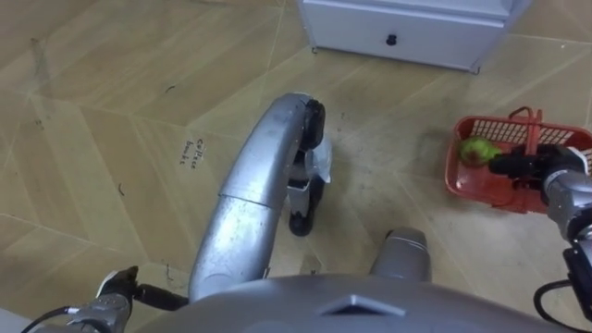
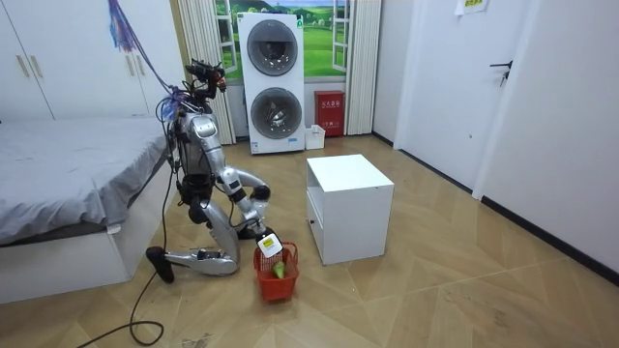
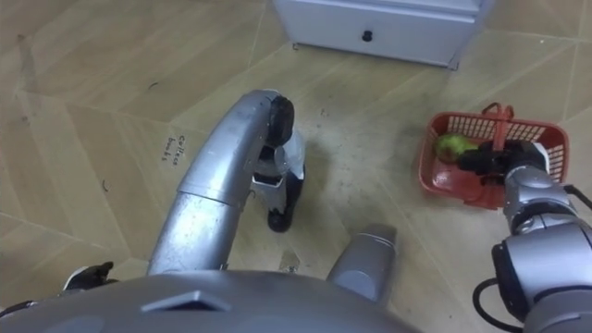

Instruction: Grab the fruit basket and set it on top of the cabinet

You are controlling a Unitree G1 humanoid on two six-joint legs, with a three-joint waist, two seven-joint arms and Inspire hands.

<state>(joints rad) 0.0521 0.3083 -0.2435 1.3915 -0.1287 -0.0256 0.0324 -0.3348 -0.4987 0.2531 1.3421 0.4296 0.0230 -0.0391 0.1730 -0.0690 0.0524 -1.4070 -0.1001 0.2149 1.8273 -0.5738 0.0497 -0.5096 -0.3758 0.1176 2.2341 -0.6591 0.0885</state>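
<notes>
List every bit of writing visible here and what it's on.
Handwritten marks on the floor: two short lines, too blurred to read.
Red box beside the washing machines: pale print, too small to read.
Door sign, upper right of the room view: too small to read.

Home bedroom: bed (image 2: 68, 184), wardrobe (image 2: 58, 58), stacked washing machines (image 2: 278, 82), wood floor (image 2: 435, 280).

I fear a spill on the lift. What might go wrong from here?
The right hand is over the basket beside its handle, but a hold on the handle is not clear; the lift may slip. The green fruit lies loose at one end; a tilted basket may roll it out. The robot kneels close to the white cabinet; rising may swing the basket into it.
</notes>
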